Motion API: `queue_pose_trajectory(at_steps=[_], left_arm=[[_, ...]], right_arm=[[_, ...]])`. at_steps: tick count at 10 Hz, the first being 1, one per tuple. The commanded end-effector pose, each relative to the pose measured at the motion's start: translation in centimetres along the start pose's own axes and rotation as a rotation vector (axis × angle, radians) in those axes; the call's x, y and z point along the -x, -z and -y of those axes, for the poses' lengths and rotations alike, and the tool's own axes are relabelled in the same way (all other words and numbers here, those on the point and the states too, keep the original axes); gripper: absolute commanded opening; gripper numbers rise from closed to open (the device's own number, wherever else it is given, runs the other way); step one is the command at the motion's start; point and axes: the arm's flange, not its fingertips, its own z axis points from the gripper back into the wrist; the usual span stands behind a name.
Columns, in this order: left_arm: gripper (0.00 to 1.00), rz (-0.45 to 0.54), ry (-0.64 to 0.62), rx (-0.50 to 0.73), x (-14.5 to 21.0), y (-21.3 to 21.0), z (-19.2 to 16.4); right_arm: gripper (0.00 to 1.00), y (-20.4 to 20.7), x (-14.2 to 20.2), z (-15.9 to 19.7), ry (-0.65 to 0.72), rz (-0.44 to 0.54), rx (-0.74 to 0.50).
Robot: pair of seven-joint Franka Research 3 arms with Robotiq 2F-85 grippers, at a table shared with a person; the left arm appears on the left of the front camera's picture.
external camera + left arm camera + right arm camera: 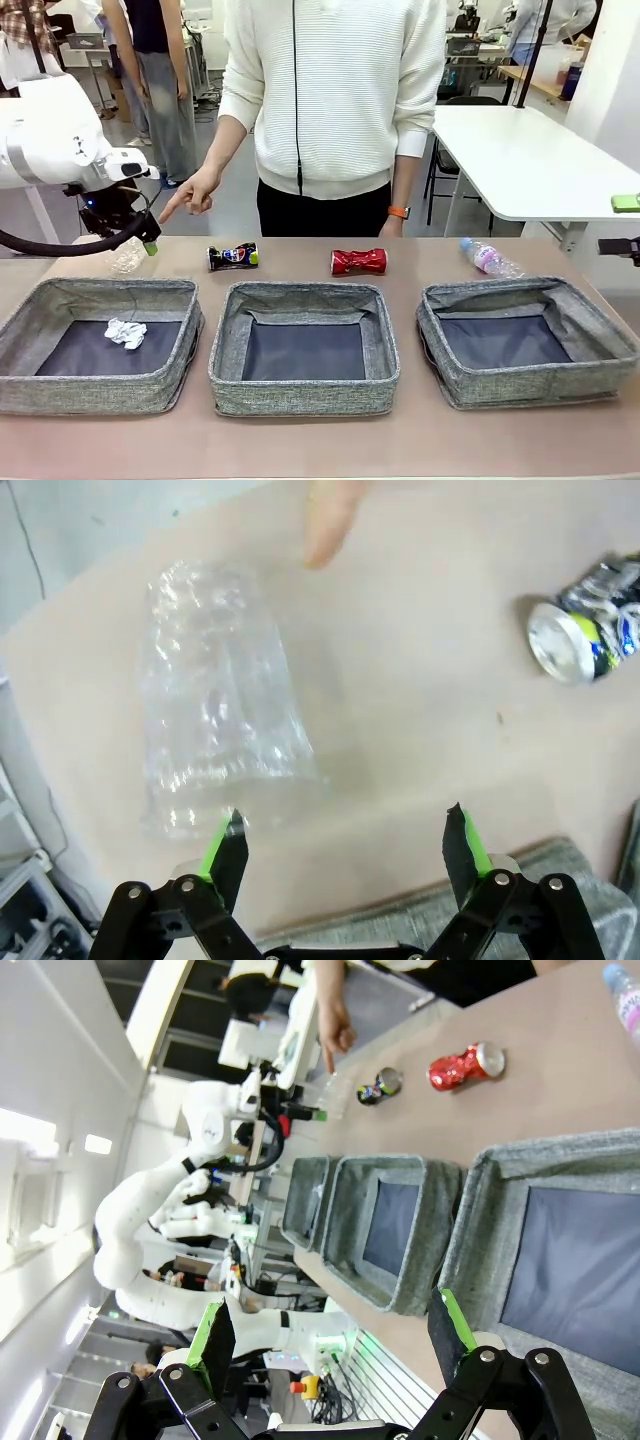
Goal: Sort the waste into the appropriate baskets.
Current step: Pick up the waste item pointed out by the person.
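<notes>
plastic piece (225, 695): free from above | person's finger (330, 520): just beyond it

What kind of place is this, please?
Likely a robotics lab: a white robot arm works at a table with sorting bins, and white work tables and other people stand behind.

Grey woven bins (300, 395) on a tan tabletop (300, 445). There's the red can (358, 262), dark-blue can (233, 257), white wad (126, 333), clear plastic (220, 700).

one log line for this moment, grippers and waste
left jaws: open, above plastic piece | right jaws: open, beside right basket | person's hand: pointing at plastic piece | paper wad: in left basket
</notes>
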Motion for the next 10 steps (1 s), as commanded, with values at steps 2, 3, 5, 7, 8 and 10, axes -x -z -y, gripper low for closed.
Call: queue_pose_trajectory(at_steps=[2, 3, 5, 7, 8, 10], left_arm=[[1.00, -0.004, -0.014, -0.022, -1.0, -0.5, -0.6], [1.00, -0.007, 0.000, -0.026, -0.8, -0.7, -0.6], [1.00, -0.066, 0.033, -0.019, -0.5, -1.1, -0.7], [1.00, -0.076, 0.043, -0.019, -0.2, -3.1, -1.3], [1.00, -0.004, 0.043, 0.045, -0.5, -4.7, -2.0], [1.00, 0.112, -0.003, 0.035, -1.8, -6.7, -3.3]], right_arm=[[1.00, -0.1, 0.0, -0.3, 0.015, -0.005, -0.003], [1.00, -0.1, 0.0, -0.3, 0.015, -0.005, -0.003], [1.00, -0.1, 0.0, -0.3, 0.015, -0.005, -0.003], [1.00, -0.1, 0.0, -0.3, 0.015, -0.005, -0.003], [1.00, -0.1, 0.0, -0.3, 0.015, -0.005, -0.003], [1.00, -0.1, 0.0, -0.3, 0.015, -0.005, -0.003]])
